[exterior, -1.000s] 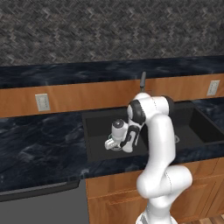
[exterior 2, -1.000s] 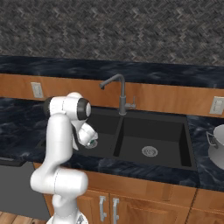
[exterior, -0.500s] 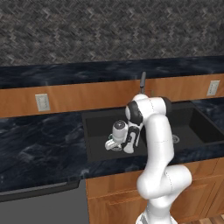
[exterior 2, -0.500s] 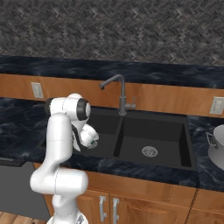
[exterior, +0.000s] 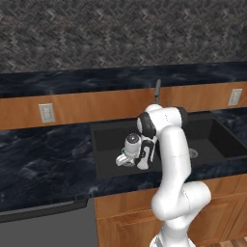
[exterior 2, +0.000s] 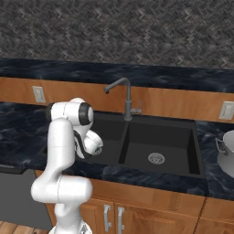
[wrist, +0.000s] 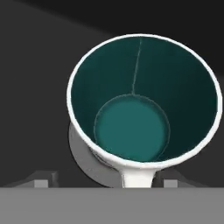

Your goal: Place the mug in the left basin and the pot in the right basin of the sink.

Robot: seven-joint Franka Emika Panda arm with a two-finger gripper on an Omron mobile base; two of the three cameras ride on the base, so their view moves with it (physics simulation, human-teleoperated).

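Observation:
The mug [wrist: 142, 103], white with a teal-green inside, stands upright right under my hand, its handle [wrist: 138, 177] pointing back between my fingers. Part of the round steel drain [wrist: 81, 151] shows beneath its left side. My gripper [wrist: 105, 182] is open, with the fingertips [wrist: 41, 180] set wide on either side of the handle. Seen from the left base view, the hand hangs low inside the left basin [exterior: 108, 140] with the mug [exterior: 124, 160] below it. The pot [exterior 2: 227, 151] sits on the counter to the right of the right basin [exterior 2: 160, 146].
A tall grey faucet [exterior 2: 123, 93] rises behind the sink's central divider [exterior 2: 124, 144]. Dark marble counter [exterior: 43, 161] lies on both sides of the sink. A wall outlet [exterior: 47, 112] sits on the wooden backsplash at left.
The hand has sunk slightly lower into the left basin with the mug under it. The base and the pot have stayed put.

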